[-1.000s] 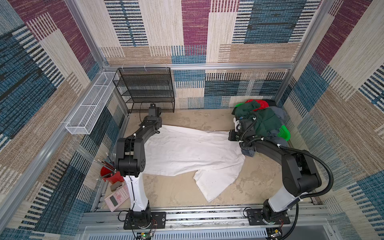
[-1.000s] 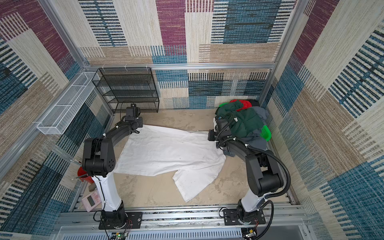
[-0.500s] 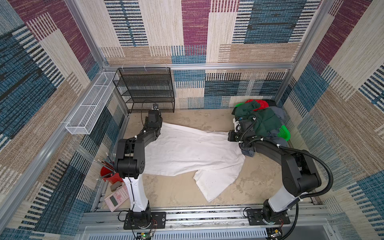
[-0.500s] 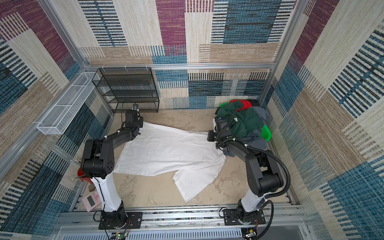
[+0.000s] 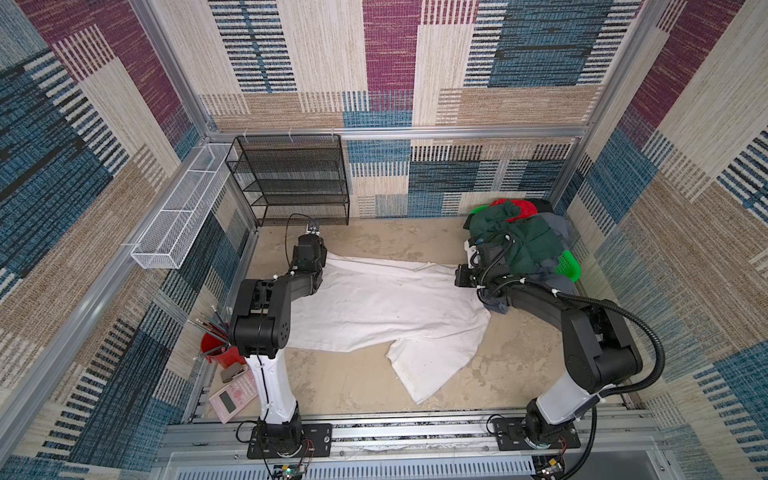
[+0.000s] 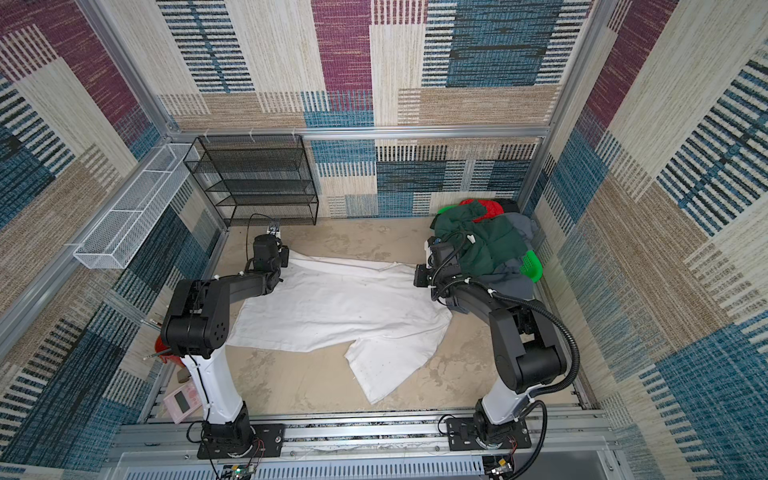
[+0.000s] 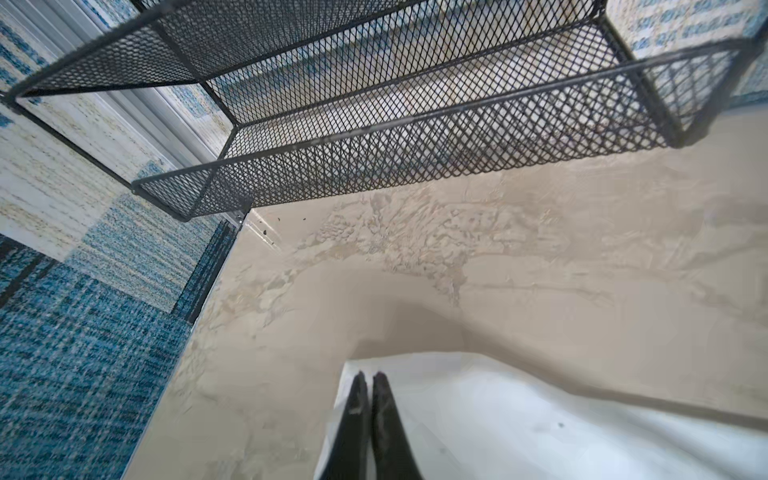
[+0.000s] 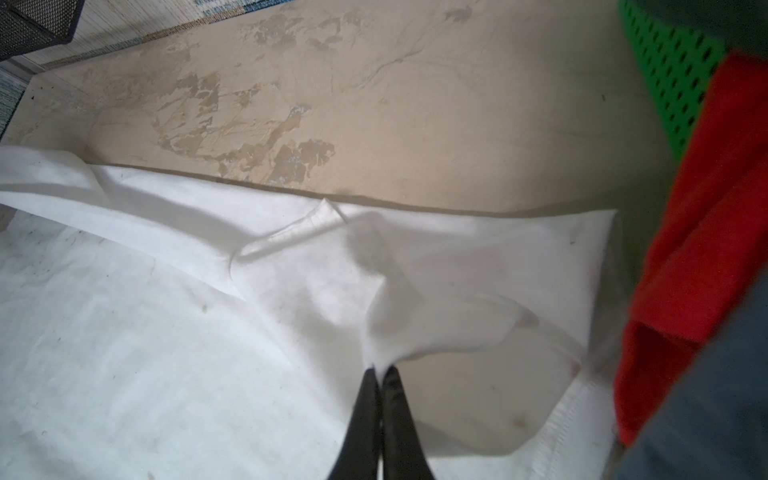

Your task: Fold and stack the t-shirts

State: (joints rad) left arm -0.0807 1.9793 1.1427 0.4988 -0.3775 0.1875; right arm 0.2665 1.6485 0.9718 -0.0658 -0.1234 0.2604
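Pinching the white shirt (image 5: 386,303), spread flat in the middle, by its far edge: left gripper (image 7: 369,376) closed on one corner, right gripper (image 8: 380,370) closed on a thin bunch just beside the pile (image 5: 523,245). Risks slipping out of such thin bites under tension. Could also snag the pile and drag it off the basket (image 5: 567,266).
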